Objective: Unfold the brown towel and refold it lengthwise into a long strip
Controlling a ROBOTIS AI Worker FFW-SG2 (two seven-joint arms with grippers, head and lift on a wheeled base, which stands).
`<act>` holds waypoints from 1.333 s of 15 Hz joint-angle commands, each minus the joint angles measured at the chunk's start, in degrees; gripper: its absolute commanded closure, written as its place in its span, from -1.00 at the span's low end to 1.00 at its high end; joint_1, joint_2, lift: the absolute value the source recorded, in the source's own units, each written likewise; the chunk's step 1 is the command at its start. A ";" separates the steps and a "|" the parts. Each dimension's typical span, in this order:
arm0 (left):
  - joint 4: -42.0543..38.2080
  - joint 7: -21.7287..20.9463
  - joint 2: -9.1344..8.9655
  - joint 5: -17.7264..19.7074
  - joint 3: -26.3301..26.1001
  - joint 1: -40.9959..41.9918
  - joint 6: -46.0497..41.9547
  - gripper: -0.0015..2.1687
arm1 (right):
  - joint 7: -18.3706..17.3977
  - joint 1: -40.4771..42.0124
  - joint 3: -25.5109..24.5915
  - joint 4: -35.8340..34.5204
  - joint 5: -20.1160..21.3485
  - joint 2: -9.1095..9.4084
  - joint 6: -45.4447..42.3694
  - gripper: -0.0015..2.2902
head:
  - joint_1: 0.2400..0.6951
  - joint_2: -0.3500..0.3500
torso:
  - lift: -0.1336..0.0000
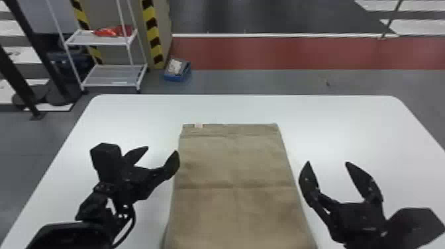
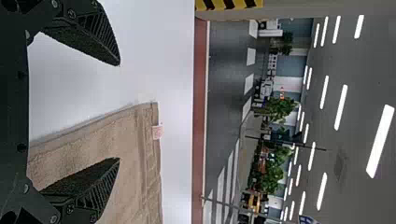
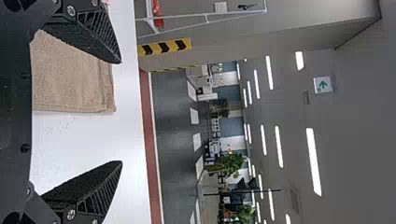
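Note:
The brown towel [image 1: 231,165] lies flat on the white table, a long rectangle running from mid-table to the near edge of the head view, with a small pale tag at its far left corner. My left gripper [image 1: 160,155] is open above the table at the towel's left edge. In the left wrist view the same gripper [image 2: 119,112] has the towel [image 2: 126,163] and its tagged corner beyond the fingers. My right gripper [image 1: 327,163] stands open to the right of the towel. In the right wrist view this gripper [image 3: 121,112] holds nothing, the towel's corner [image 3: 74,79] behind one finger.
The white table [image 1: 344,125] extends on both sides of the towel and past its far edge. On the floor behind stand a white shelf rack [image 1: 112,74] and a blue bin [image 1: 178,77] beside a striped pillar [image 1: 154,39].

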 commanded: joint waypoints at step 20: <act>27.70 -2.81 -0.15 -6.20 -1.80 -23.26 1.78 -0.56 | 0.00 -0.17 -1.99 1.98 -0.54 0.11 -0.88 -0.90 | 1.00 -0.10 | -0.85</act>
